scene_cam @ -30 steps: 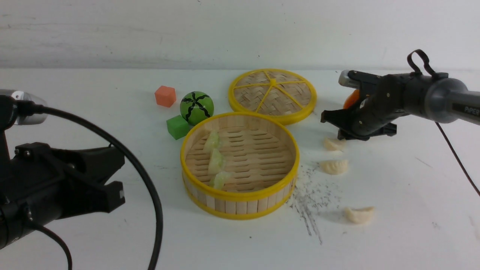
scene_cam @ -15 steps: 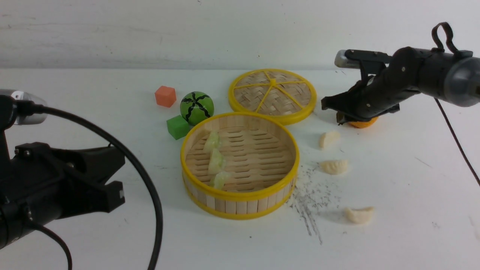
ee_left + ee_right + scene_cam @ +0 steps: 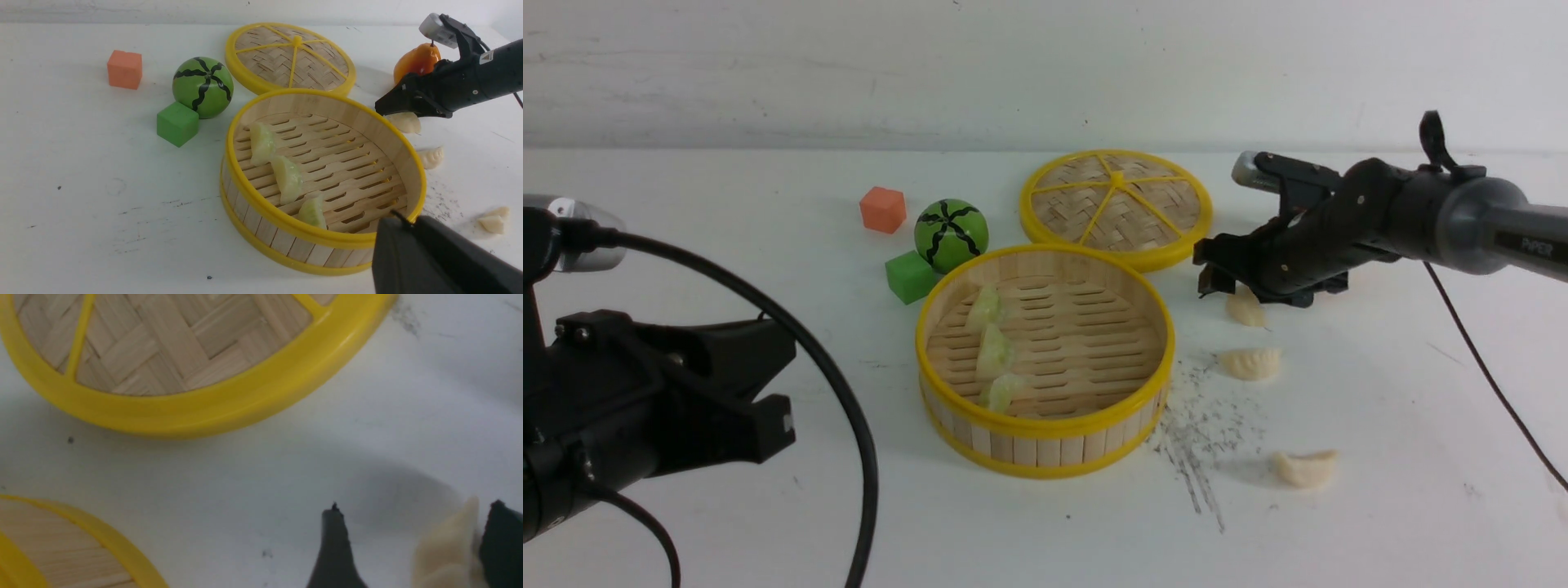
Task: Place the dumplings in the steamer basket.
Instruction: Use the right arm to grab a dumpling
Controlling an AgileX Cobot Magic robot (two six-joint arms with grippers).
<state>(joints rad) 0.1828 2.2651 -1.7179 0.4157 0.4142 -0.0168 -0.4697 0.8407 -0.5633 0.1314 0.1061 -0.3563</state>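
Green dumplings (image 3: 995, 351): three, inside basket (image 3: 1045, 425).
White dumplings (image 3: 1250, 363): three, on bench (image 3: 1380, 523), right of basket.
Right gripper (image 3: 1213, 269): jaws apart, astride the farthest white dumpling.
Left gripper (image 3: 776, 384): state cannot be told.
Marking: "PiPER" on right arm (image 3: 1486, 220).

A cream dumpling (image 3: 445, 551) stands between the spread claw (image 3: 414, 541) tips.
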